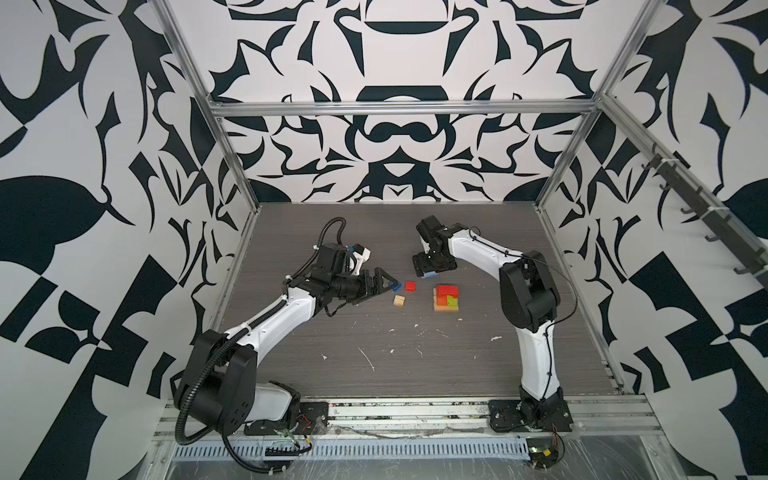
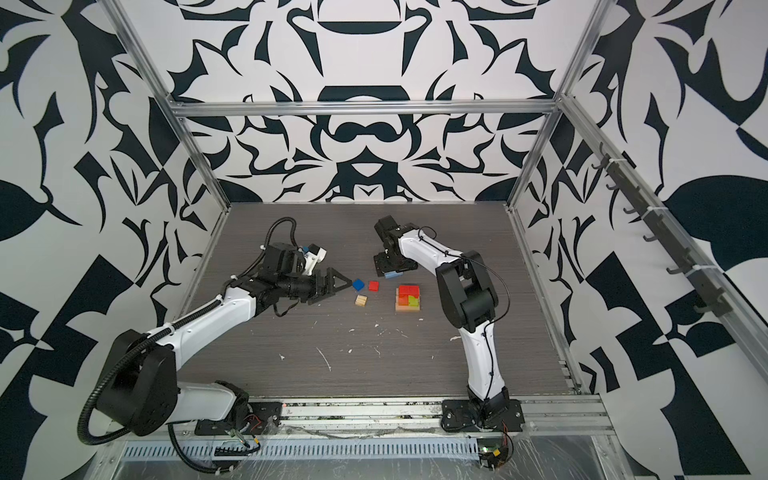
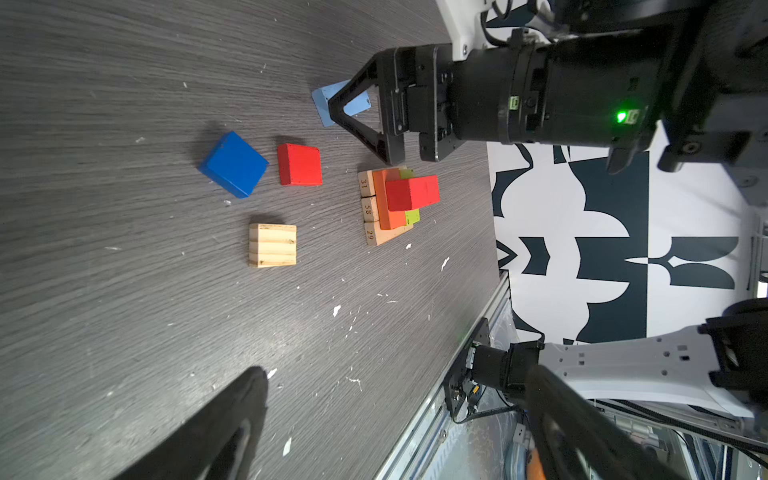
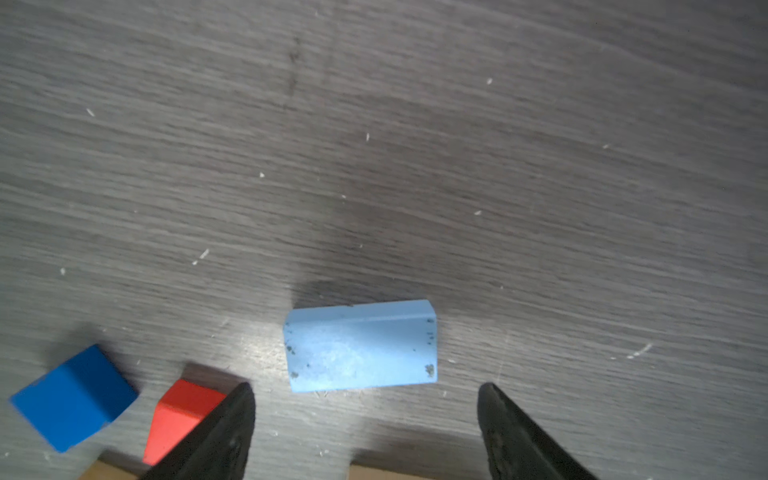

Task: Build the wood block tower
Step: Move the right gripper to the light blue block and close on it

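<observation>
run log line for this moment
right gripper: open, over light blue block | left gripper: open, empty | tower: partly built | loose: blue cube, red block, tan block

light: bright, even | shadows: soft, short | glare: pale sheen on table (image 4: 249, 345) just ahead of fingers (image 4: 226, 436) | blur: fingers defocused | edges: top views bowed

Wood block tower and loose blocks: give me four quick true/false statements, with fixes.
1. A red wooden block tops the wood block tower. True.
2. The light blue wooden block is stacked on the tower. False: it lies on the table, at the tips of the right gripper's open fingers.
3. The left gripper holds the dark blue wooden cube. False: it is open and empty; the cube lies on the table.
4. The plain tan wooden block lies apart from the tower. True.
</observation>
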Motion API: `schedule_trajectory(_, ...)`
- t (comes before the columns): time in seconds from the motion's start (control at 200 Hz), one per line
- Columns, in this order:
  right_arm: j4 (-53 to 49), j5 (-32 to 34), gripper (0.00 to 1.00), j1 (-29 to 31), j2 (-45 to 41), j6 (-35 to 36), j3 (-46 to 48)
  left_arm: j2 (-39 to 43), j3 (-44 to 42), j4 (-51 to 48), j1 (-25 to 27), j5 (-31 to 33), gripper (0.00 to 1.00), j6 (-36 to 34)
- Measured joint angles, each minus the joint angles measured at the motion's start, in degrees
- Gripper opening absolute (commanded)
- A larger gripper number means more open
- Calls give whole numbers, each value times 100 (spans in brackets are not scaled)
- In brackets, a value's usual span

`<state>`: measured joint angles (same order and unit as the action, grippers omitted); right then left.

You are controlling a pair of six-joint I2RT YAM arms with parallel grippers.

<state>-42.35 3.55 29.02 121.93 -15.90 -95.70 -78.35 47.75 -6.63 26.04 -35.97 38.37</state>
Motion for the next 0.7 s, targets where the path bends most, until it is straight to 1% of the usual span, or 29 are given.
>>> schedule_trajectory(0.265, 13, -35, 79, 0, 267, -4, -94, -2, 0, -2, 2, -2, 100, 2)
schedule_trajectory(0.7, 24, -31, 72, -4, 306, -24, -120, -2, 0, -2, 2, -2, 99, 2)
